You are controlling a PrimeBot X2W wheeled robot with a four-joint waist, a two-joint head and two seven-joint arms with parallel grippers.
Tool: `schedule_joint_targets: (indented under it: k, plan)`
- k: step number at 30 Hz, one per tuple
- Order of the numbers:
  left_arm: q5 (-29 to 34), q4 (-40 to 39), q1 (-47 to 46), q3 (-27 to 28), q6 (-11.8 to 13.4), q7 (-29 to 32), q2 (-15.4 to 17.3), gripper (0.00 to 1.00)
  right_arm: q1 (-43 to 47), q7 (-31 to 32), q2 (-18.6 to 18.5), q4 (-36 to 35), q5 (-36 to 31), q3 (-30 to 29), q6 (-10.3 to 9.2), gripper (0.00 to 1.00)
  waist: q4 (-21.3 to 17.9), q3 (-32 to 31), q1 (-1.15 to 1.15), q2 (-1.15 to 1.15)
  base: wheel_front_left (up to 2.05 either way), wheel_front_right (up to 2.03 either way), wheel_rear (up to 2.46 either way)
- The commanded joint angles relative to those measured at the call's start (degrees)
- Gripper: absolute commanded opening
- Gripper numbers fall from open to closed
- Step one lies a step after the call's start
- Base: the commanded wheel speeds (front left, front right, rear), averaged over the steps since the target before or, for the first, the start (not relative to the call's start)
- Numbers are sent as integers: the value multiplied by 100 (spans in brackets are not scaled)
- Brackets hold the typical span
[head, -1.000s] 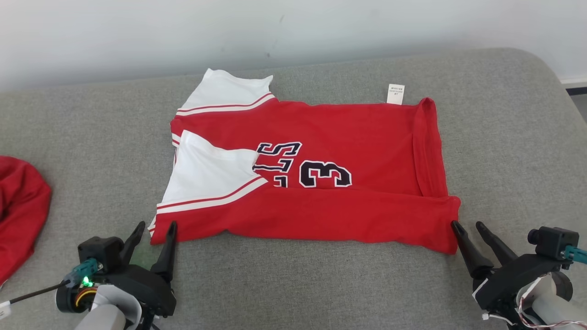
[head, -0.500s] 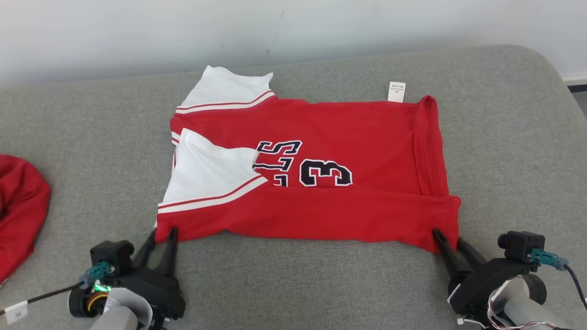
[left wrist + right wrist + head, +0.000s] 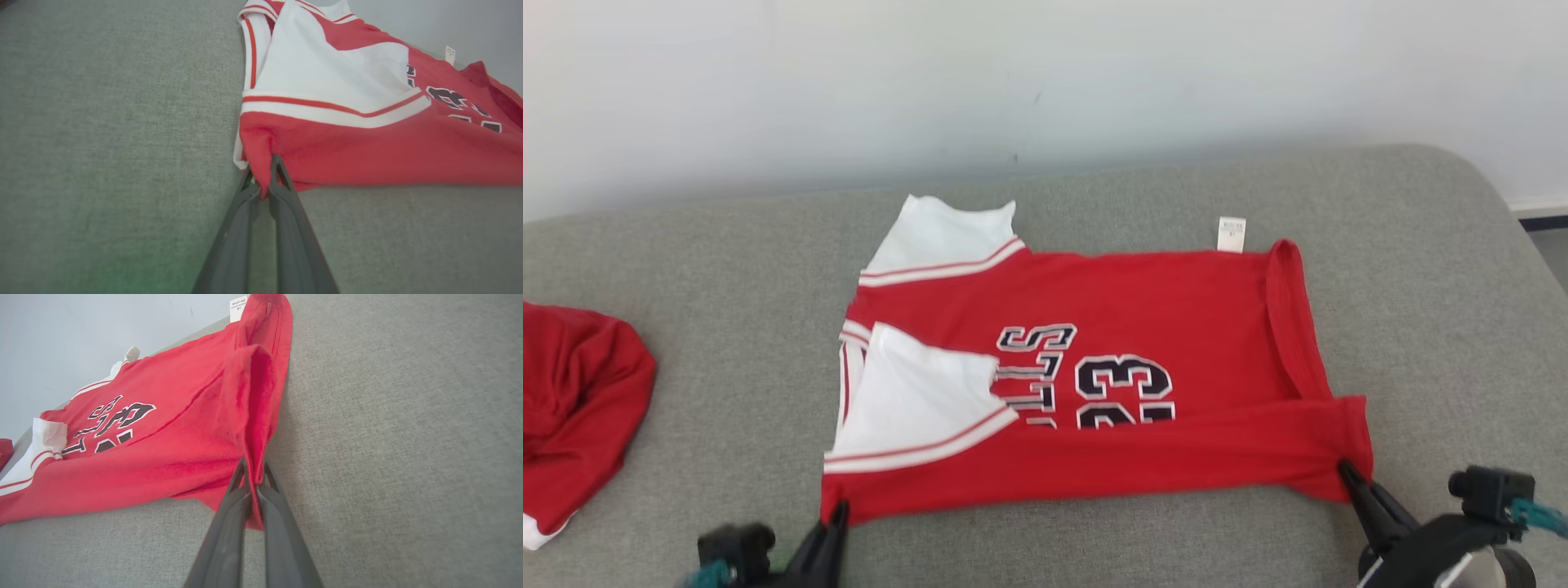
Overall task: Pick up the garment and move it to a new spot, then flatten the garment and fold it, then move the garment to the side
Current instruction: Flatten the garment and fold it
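Note:
The garment (image 3: 1094, 392) is a red jersey with white sleeves and dark "23" lettering, lying partly folded on the grey cushion. My left gripper (image 3: 837, 513) is shut on its near left corner; the left wrist view shows red cloth (image 3: 367, 151) pinched between the two dark fingers (image 3: 263, 179). At the near right corner my right gripper (image 3: 1346, 472) is shut on the hem. In the right wrist view the hem (image 3: 253, 416) rises in a ridge from the closed gripper tips (image 3: 254, 475). Both corners are lifted slightly off the cushion.
The grey upholstered surface (image 3: 686, 269) runs to a white wall behind and rounds off at the far right (image 3: 1494, 188). Another red garment (image 3: 572, 408) lies bunched at the left edge. A white label (image 3: 1231, 233) sticks out of the jersey's far edge.
Both grippers closed on the jersey's near corners, which were free between open fingers a second ago. The head camera tilted, so the whole scene sits lower in view.

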Motion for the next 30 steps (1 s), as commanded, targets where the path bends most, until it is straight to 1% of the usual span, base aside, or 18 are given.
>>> schedule_joint_targets:
  k: [1,7,8,12,17,21,22,23,24,25,30]
  plan:
    - [-74,-183,351,89,51,-14,12,0,240,-1,-73,-105,54,-113,-12,0,40,-164,0,0,0,0,0]
    - [-202,-985,1351,325,321,-14,-81,0,836,-2,-284,-438,95,-230,-12,0,93,-247,0,0,0,0,0]
    - [-202,-985,1351,325,321,-14,-81,0,836,-2,-284,-438,95,-230,-12,0,93,-247,0,0,0,0,0]
    - [-290,-1453,1874,361,467,-14,-86,0,1103,12,-416,-547,167,-163,-13,0,149,-285,0,0,0,0,0]
    - [-296,-1789,2209,290,623,98,-77,0,1329,43,-462,-464,207,-161,-13,0,246,-346,0,0,0,0,0]
    - [-321,-1866,2280,260,688,177,-78,0,1326,67,-389,-370,143,-171,-13,0,249,-396,0,0,0,0,0]
    - [-312,-1869,2271,255,714,182,-70,0,1310,66,-376,-329,96,-185,-13,13,245,-404,0,0,0,0,0]
    - [-273,-1877,2253,254,728,171,-52,13,1288,58,-351,-310,51,-207,-13,49,241,-414,0,0,0,0,0]
    - [-250,-1890,2240,253,754,156,-44,55,1276,49,-314,-304,33,-233,-13,95,239,-423,0,0,0,0,0]
    - [-247,-1913,2224,277,765,139,-51,100,1277,43,-287,-291,9,-261,-13,100,237,-432,0,0,0,0,0]
    - [-119,-2091,2179,485,799,28,-43,100,1256,-5,-254,-342,-208,-545,-12,100,234,-446,0,0,0,0,0]
